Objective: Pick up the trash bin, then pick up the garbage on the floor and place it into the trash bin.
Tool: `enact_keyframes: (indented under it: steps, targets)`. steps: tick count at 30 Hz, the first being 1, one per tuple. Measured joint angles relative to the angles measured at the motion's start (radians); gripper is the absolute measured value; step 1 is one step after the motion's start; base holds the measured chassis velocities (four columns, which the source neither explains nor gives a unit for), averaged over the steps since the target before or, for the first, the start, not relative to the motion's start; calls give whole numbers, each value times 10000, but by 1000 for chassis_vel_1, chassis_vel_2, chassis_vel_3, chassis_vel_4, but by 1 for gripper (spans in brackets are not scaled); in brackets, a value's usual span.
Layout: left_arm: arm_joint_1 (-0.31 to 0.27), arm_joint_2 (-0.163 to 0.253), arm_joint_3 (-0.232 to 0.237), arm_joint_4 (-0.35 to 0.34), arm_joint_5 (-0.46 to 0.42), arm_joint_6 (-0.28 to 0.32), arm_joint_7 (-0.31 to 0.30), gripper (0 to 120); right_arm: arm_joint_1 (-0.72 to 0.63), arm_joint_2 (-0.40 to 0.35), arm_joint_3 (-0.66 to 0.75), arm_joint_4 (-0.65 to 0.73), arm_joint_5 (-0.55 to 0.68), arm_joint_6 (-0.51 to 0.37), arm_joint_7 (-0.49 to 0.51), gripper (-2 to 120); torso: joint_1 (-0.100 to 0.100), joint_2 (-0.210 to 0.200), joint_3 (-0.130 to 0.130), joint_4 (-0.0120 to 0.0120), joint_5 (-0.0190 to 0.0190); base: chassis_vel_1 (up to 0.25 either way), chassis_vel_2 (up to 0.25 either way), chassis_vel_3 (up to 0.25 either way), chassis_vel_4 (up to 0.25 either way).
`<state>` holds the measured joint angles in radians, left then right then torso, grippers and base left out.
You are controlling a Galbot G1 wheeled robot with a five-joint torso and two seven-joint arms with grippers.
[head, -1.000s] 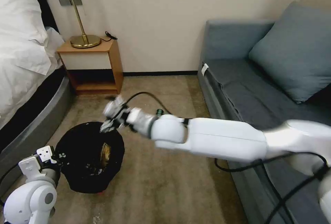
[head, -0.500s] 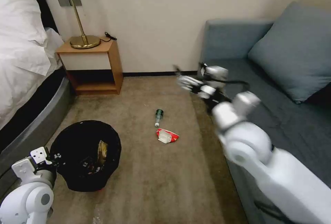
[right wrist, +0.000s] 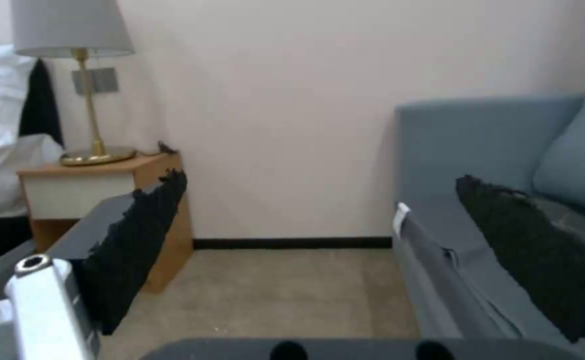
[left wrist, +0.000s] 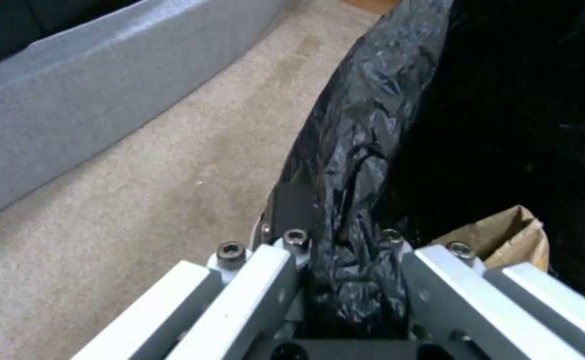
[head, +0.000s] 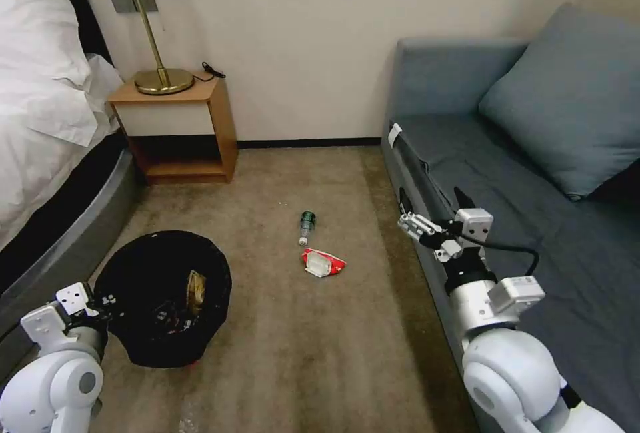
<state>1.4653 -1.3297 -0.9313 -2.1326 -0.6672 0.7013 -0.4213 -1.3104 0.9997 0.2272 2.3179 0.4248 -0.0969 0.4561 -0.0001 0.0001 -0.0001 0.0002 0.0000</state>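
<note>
Lying leftward of right gripper [head: 417, 225]: bottle [head: 306, 226], packet [head: 323, 263].

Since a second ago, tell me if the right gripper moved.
Yes. The right gripper swung from over the trash bin across to the sofa edge.

Bin at the lower left, litter partly inside and partly on the carpet

The trash bin [head: 163, 300] — round, black, lined with a glossy black bag over its rim — is seen at the lower left of the head view, its mouth open upward. A tan paper bag [left wrist: 506, 240] and some dark litter [head: 195, 290] are seen inside it. Near the frame's centre, a small clear bottle [head: 306, 226] with a green label is laid on its side on the carpet — just below it, close but apart, a crumpled red-white packet [head: 323, 263] is seen.
</note>
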Motion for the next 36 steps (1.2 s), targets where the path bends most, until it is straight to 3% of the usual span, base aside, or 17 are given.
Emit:
enact_keyframes:
  steps: [9,28,36]
  targets:
    - [-61,2,0,74,-6,-1,5,3,368,-69,-296,-290,-133,64,-211,100,-1,0,0,0,-1,-29,25,40,-28]
    - [-117,1,51,156,14,-20,10,3,632,-228,-551,-606,-323,145,-429,100,2,-3,4,-3,-1,-180,185,190,-195]
    - [-149,45,53,164,13,-20,7,3,1743,-614,-1222,-1096,350,-190,-597,100,0,-2,1,-4,1,-14,11,13,-10]
